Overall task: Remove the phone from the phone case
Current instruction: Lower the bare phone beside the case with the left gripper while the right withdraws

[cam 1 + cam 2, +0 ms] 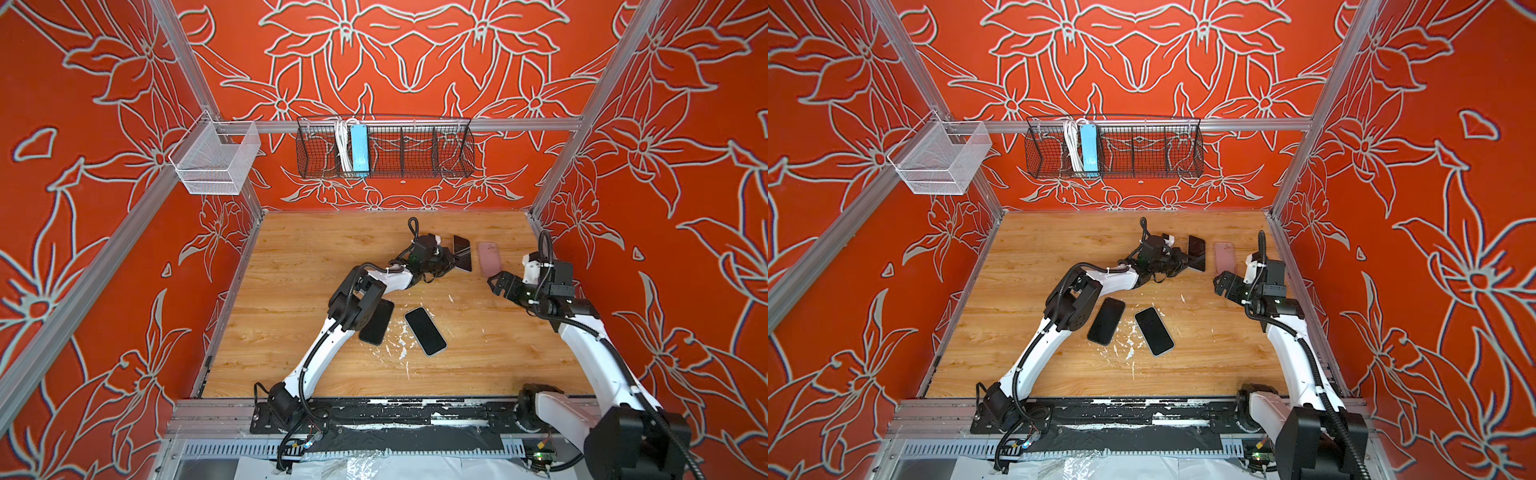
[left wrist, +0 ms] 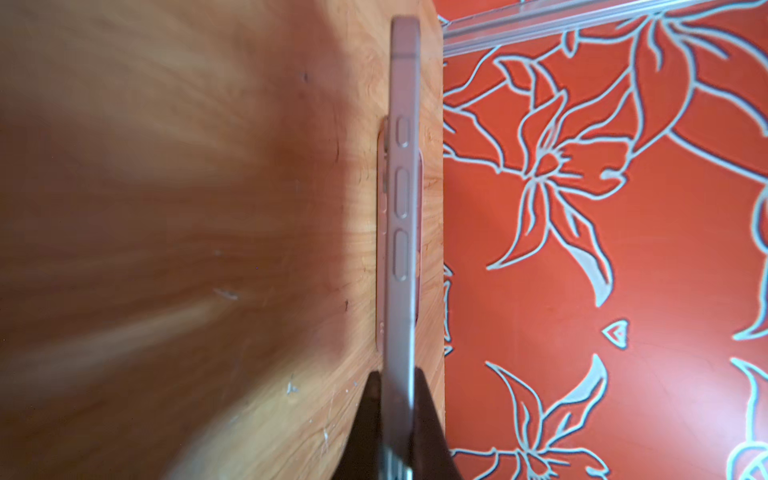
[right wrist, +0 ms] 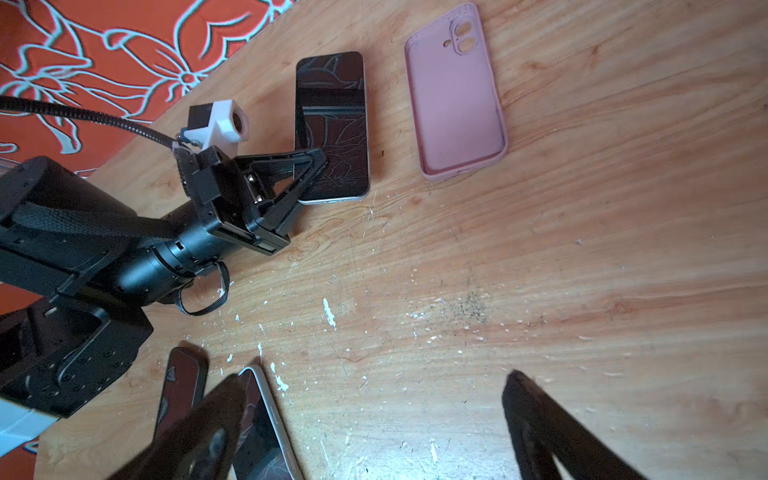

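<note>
A: Where is the phone?
B: The phone (image 3: 332, 124) is out of its case, screen up, in the far right part of the wooden table (image 1: 311, 257). The left gripper (image 3: 311, 176) is clamped on its near end, one finger over the glass and one under. I cannot tell whether the phone's far end touches the wood.
A: And the case?
B: The pink phone case (image 3: 455, 95) lies empty just beside the phone, on its right, open side up with the camera cut-out at the far end. The two are apart and roughly parallel.
A: The other arm?
B: The right gripper (image 1: 497, 281) hovers near the case's near end, fingers spread wide, holding nothing.
A: Anything else on the table?
B: Two more phones lie in the middle, screens up. A dark-edged phone (image 1: 1106, 321) is beside the elbow of the left arm (image 1: 1034, 357), and a light-edged phone (image 1: 1154, 331) is just right of it. White flecks (image 1: 1129, 351) are scattered around them.
A: And higher up?
B: A black wire basket (image 1: 415, 153) hangs on the back wall (image 1: 415, 62), holding a blue power strip (image 1: 358, 151) and a white cable (image 1: 342, 145). A white mesh basket (image 1: 216, 162) hangs at the left corner.
</note>
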